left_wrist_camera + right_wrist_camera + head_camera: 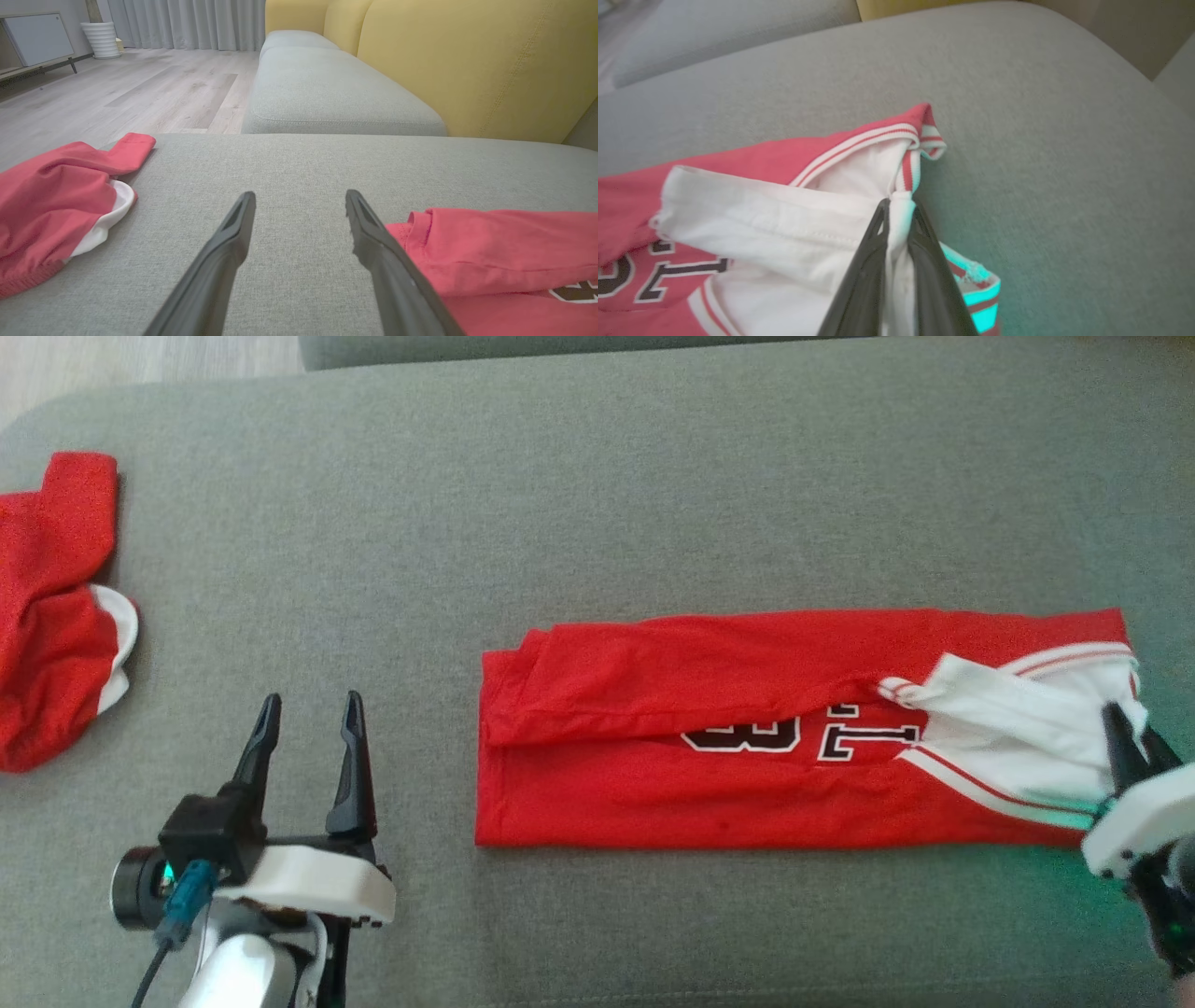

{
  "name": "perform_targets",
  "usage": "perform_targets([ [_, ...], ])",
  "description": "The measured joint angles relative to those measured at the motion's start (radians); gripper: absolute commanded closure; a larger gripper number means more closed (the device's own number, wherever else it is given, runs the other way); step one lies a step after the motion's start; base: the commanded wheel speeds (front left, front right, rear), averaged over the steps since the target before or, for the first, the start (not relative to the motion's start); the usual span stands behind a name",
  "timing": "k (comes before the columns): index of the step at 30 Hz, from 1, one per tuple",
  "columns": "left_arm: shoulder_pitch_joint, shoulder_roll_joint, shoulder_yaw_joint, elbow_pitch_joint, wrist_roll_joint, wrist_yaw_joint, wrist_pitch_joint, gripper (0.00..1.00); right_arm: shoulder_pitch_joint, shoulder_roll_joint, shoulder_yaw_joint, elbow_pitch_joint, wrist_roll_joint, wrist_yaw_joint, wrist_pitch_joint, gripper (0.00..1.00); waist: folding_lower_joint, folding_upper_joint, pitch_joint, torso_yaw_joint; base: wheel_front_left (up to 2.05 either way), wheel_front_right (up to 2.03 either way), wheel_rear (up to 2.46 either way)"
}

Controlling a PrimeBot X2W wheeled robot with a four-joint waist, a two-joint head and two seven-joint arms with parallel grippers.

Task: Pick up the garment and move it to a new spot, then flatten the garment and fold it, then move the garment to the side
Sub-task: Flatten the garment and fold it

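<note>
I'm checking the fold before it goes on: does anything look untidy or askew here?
Yes. The jersey lies folded fairly flat, but its white section at the right end is bunched and rumpled, pinched in the right hand. A second red garment lies crumpled at the left edge of the cushion.

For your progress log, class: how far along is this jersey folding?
Done: jersey lies flat on the couch, one long edge folded over. In hand: right claw shut on its white end. Remaining: finish folding, move it aside; left claw open, apart from it.
</note>
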Motion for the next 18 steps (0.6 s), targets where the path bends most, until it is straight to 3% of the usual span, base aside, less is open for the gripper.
perform_targets([
  [6, 0.011, 0.000, 0.000, -0.005, -0.002, 0.006, 0.000, 0.00, -0.002, 0.019, 0.102, -0.160, 0.000, 0.000, 0.028, 1.00, 0.0000, 0.0000, -0.028, -0.012, 0.00, 0.00, 0.00],
  [11, 0.020, 0.001, -0.005, -0.009, -0.002, 0.010, 0.010, 0.00, -0.043, 0.076, 0.294, -0.295, 0.011, 0.000, 0.073, 1.00, 0.0000, 0.0000, -0.046, -0.014, 0.00, 0.00, 0.00],
  [15, 0.020, 0.001, -0.017, -0.010, -0.002, 0.010, 0.017, 0.00, -0.088, 0.144, 0.484, -0.301, 0.053, 0.000, 0.088, 1.00, 0.0000, 0.0000, -0.055, 0.000, 0.00, 0.00, 0.00],
  [18, 0.020, -0.002, -0.031, -0.008, -0.009, 0.009, 0.018, 0.00, -0.117, 0.169, 0.596, -0.234, 0.094, 0.000, 0.083, 1.00, 0.0000, 0.0000, -0.057, 0.020, 0.00, 0.00, 0.00],
])
